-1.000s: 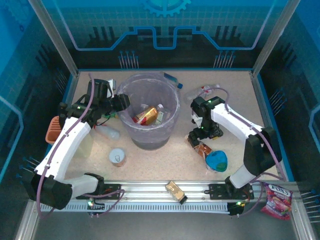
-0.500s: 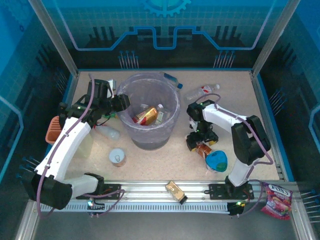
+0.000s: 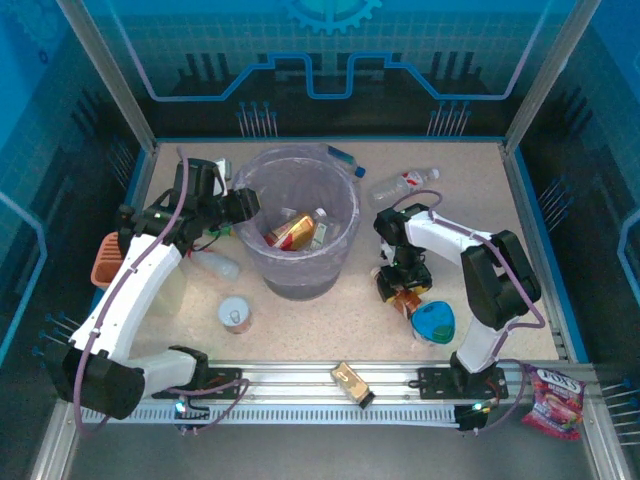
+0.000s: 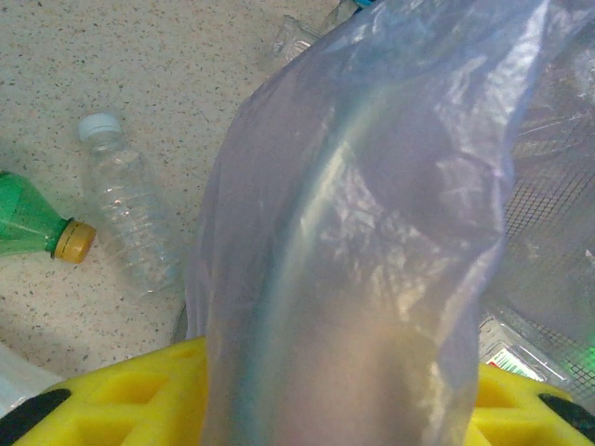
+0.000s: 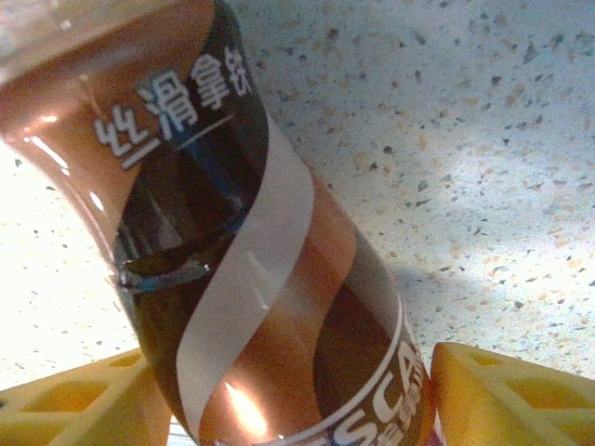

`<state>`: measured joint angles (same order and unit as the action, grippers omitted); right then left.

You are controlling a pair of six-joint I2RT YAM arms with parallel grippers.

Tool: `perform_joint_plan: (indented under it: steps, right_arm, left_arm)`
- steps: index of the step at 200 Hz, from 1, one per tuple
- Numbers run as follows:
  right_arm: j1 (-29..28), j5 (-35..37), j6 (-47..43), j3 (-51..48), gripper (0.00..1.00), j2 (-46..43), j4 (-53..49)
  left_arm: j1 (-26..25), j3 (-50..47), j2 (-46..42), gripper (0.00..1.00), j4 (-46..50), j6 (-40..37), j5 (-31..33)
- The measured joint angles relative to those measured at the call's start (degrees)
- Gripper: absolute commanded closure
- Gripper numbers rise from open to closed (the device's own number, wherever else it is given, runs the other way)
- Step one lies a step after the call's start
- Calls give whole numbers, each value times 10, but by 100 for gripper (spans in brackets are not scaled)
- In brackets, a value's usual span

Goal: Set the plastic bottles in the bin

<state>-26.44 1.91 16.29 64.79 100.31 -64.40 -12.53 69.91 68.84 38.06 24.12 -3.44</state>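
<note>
Leftmost, an orange basket (image 3: 105, 258) sits at the table (image 3: 330, 325) edge, outside my left arm. The left gripper (image 3: 245, 205) is closed down on the left side of the rim of the bin (image 3: 300, 275). From the left wrist I see its yellow fingers (image 4: 112, 400) on either side of that rim, with the thin clear bag (image 4: 372, 232) draped over it. Below this arm a clear bottle (image 3: 215, 265) with a white cap lies on the table, and a green bottle (image 4: 23, 228) with a yellow cap lies just beside it. A tin can (image 3: 236, 315) stands near the bin's near-left side.

The bin stands upright mid-table and holds a red-and-gold item beside a clear bottle. A blue-capped bottle (image 3: 340, 158) lies behind its far rim. A gold packet (image 3: 350, 380) rests on the near rail.

Right of the bin, a red-labelled bottle (image 3: 402, 186) lies toward the far side. The right gripper (image 3: 400, 283) points down over a brown bottle (image 3: 408, 300) lying on the table, apart from the bin. From the right wrist, its fingers (image 5: 502, 400) stand close against each side of this bottle, partly open. I cannot tell whether they press it. A blue dish (image 3: 433, 322) sits just beside the bottle, nearer me. A purple snack packet (image 3: 552, 400) lies farthest right.
</note>
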Motion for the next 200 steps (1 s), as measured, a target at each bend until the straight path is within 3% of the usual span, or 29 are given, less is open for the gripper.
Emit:
perform_joint_plan:
  steps: [60,143,200]
  right_arm:
    - [9,0,-2,0,50,-4,2]
    - [51,-37,-2,25,55,-63,31]
    - [89,-94,-5,117,56,-132,15]
  left_arm:
    - [0,0,-1,53,2,0,0]
    - [0,0,-1,53,2,0,2]
    - [0,0,-1,53,2,0,2]
